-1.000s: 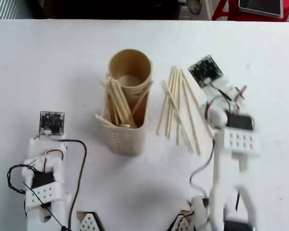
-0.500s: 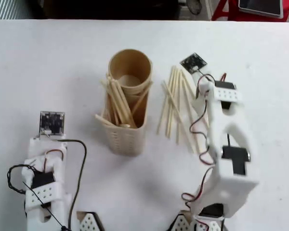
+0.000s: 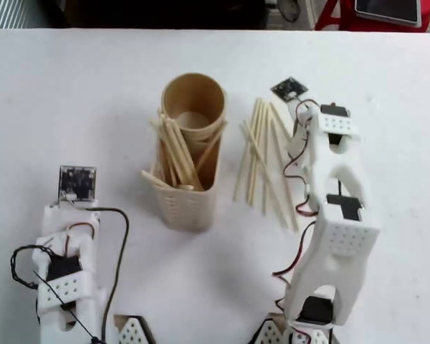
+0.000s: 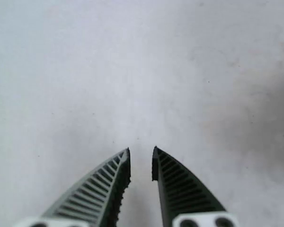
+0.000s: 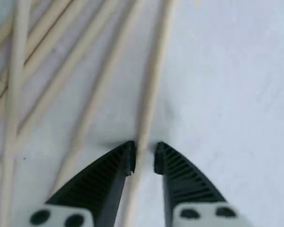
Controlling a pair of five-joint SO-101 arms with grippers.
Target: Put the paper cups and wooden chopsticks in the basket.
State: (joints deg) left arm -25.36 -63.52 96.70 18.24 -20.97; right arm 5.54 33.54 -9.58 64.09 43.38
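A cream basket [image 3: 188,203] stands mid-table with a tan paper cup [image 3: 193,100] and several wooden chopsticks [image 3: 178,154] in it. More loose chopsticks [image 3: 261,154] lie fanned on the table just to its right. My right arm [image 3: 331,179] stretches out along the right edge of that pile. In the right wrist view my right gripper [image 5: 144,153] is down at the table, slightly open around one chopstick [image 5: 151,85] that runs between its fingertips. My left gripper [image 4: 141,158] hovers over bare white table, fingertips nearly together with nothing between them. The left arm [image 3: 68,247] sits folded at the front left.
The white table [image 3: 79,86] has free room left of the basket and along the far side. A dark edge and a red frame [image 3: 330,14] lie beyond the far table edge. The arm bases [image 3: 132,331] sit at the front edge.
My right arm has stretched forward and its wrist has come down at the right side of the loose chopsticks. The left arm, basket and cup have stayed put.
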